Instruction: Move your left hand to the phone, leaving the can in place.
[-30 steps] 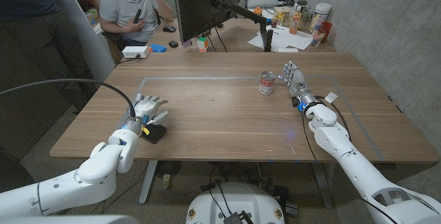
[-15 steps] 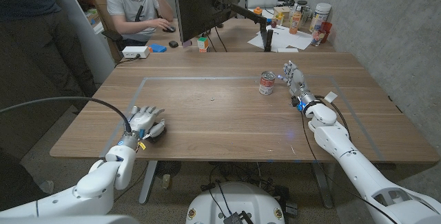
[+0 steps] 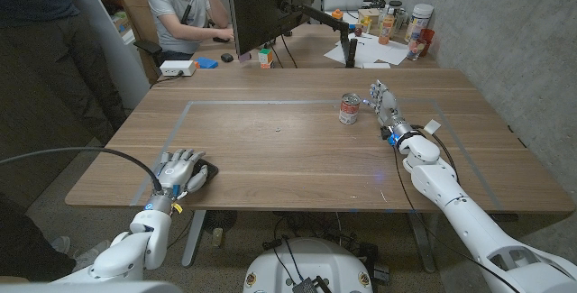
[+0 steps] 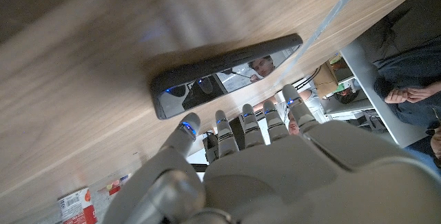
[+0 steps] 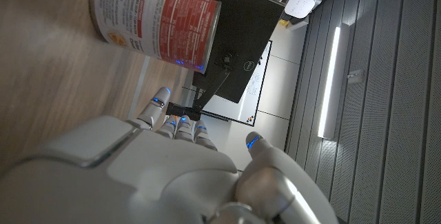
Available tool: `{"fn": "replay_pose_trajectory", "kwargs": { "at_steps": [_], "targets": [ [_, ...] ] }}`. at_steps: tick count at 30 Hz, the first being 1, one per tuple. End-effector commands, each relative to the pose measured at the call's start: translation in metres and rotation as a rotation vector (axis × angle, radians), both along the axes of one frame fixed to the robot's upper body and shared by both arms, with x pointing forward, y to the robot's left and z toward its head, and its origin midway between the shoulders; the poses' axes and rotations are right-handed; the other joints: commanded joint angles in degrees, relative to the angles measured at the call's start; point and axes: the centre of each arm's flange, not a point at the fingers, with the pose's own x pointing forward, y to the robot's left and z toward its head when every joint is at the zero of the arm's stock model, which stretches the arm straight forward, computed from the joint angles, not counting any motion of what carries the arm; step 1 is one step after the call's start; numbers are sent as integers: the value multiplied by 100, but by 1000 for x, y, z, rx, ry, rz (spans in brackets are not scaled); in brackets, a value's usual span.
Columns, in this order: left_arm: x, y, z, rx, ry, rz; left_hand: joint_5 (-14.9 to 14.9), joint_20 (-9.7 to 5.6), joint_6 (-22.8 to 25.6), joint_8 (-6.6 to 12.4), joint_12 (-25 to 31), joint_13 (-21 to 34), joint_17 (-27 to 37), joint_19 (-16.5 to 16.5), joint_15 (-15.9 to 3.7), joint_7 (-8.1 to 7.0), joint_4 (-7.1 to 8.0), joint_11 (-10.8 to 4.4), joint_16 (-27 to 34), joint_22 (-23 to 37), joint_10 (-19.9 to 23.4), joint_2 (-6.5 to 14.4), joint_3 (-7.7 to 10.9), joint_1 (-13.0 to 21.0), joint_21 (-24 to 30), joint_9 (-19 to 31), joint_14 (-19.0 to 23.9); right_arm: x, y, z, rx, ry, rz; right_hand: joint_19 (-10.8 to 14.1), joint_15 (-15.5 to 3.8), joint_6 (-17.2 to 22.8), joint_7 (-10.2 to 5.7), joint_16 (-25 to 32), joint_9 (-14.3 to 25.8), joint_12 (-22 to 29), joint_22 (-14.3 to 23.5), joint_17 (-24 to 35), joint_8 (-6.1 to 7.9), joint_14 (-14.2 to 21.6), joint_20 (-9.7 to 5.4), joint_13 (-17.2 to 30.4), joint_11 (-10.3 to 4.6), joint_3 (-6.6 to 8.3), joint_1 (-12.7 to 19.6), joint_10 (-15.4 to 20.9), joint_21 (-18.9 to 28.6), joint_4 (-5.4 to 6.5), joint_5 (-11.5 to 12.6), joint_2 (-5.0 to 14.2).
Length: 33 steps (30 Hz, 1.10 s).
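A black phone (image 3: 206, 173) lies flat near the table's front left edge. My left hand (image 3: 179, 169) is right beside it, fingers straight and apart, holding nothing. In the left wrist view the fingertips (image 4: 242, 115) reach up to the near edge of the glossy phone (image 4: 227, 76); whether they touch it I cannot tell. A red-and-white can (image 3: 350, 110) stands upright at mid-right. My right hand (image 3: 386, 104) stands just to the right of it with a small gap, fingers spread. The right wrist view has the can (image 5: 157, 24) beyond my right hand (image 5: 172, 172).
A taped rectangle (image 3: 270, 102) marks the wooden table (image 3: 288, 158). Behind it stand a monitor (image 3: 269, 4) and a desk with bottles (image 3: 397, 22). One person (image 3: 180, 9) sits there; another (image 3: 45, 32) stands at the far left. A black cable (image 3: 81, 158) arcs over my left arm.
My left hand has drawn back toward the table's front edge, from lying over the phone to beside its left end. Phone, can and right hand have stayed put.
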Motion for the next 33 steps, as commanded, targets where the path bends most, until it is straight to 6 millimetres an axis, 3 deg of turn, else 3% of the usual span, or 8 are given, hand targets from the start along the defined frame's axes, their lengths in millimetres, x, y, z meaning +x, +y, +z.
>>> {"fn": "replay_pose_trajectory", "kwargs": {
  "at_steps": [1, 33],
  "targets": [
    [-12, 20, -13, -37, -49, 31, -44, 42, 126, 84, 96, 27, 41, -818, -19, -14, 103, -29, 73, 18, 205, -4, -21, -144, -26, 23, 93, 0, -3, -10, 1, 37, -15, -618, 21, 8, 12, 19, 21, 20, 22, 11, 37, -277, -15, 13, 9, 15, -12, -36, -15, 4, 6, 741],
    [13, 30, -4, -43, -34, 2, -20, 39, 147, 102, 78, 18, 57, -754, -117, -5, 279, -3, 1, 24, 161, 79, -3, -283, -57, 27, -82, 7, 1, 0, -10, 28, -31, -603, 33, 21, 17, 19, 21, 23, 23, 11, 35, -273, -2, 12, 24, -1, -14, -20, -51, 2, 4, 736]
  ]
}}
